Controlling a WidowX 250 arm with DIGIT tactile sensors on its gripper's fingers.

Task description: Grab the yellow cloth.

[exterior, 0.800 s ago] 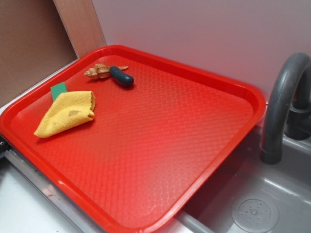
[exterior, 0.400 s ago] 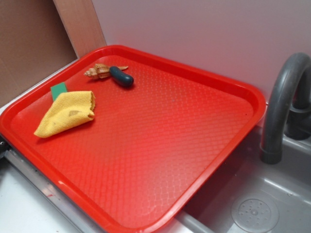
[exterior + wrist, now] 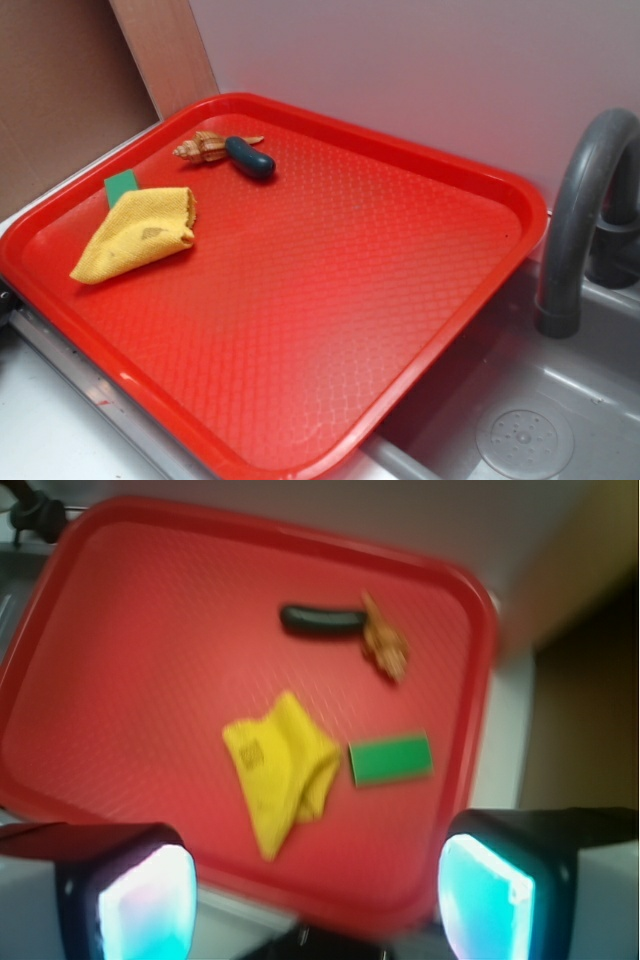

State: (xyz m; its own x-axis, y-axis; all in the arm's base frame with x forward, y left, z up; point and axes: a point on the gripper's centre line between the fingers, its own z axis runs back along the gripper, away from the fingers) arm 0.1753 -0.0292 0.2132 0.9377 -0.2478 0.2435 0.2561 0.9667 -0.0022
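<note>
Step in hand: the approach, as I judge it; the yellow cloth (image 3: 279, 767) lies untouched on the red tray (image 3: 120, 610) and nothing is held.
Cloth position: in the wrist view it sits ahead of the gripper (image 3: 315, 895) and between the lines of its two fingers, slightly toward the left one, and well apart from both.
Cloth shape: folded, roughly triangular, with a thick rounded fold at one end and a thin point trailing toward the tool.
Best grip: I would come straight down over the bulky folded middle, not the thin tip, so the pads catch several layers at once.
Neighbour to avoid: a green rectangle (image 3: 391, 759) lies just beside the cloth on the right-finger side; in the exterior view the cloth's edge seems to overlap it, so that finger should land on fabric only.
Other things: a dark elongated object (image 3: 320, 619) and a tan crumpled piece (image 3: 384, 640) lie farther ahead, clear of the path.
Risk: closing too high would only brush the top layer; the fingertips likely need to reach the tray surface.
Gripper state: fingers spread wide, empty.
Arm pose: camera looks down on the tray from above its near edge; the wrist picture is blurred. The arm does not show in the exterior view.
</note>
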